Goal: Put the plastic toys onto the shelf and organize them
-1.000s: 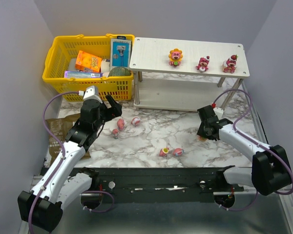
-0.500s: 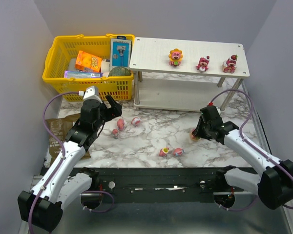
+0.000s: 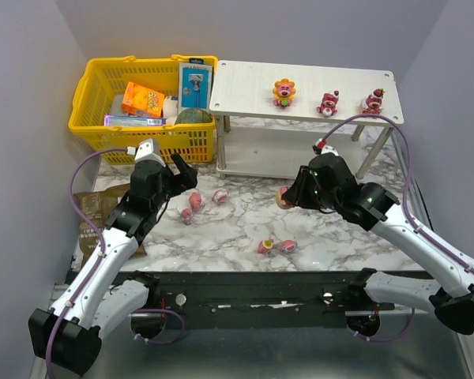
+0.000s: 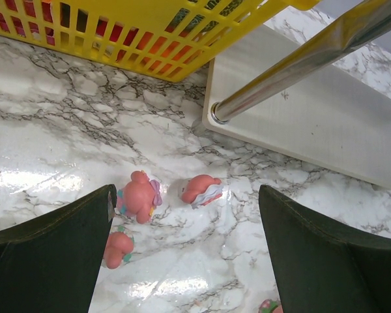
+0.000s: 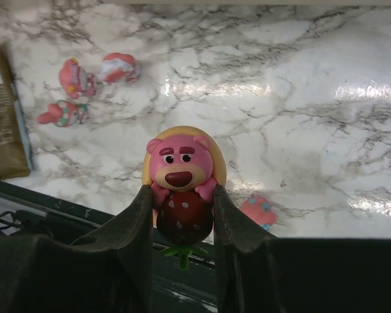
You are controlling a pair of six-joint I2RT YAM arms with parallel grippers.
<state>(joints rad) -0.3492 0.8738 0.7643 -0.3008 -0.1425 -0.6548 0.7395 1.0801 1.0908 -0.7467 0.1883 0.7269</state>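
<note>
Marble tabletop [image 3: 245, 217] under both claws; right claw [image 5: 182, 228] clamped on a strawberry bear toy [image 5: 180, 173], pads [image 5: 138, 228] across the strawberry belly, head sticking out past the fingertips, shelf [image 3: 245, 87] ahead of and above it with three figurines [image 3: 328, 103] on the top board. Left claw [image 4: 189, 261] wide apart, holding nothing, loose toys [image 4: 138, 197] just ahead, near its left finger. Probably light, stiff, glossy, slick on the rounded sides; best pinched across the belly as now, firm, no jerks.
</note>
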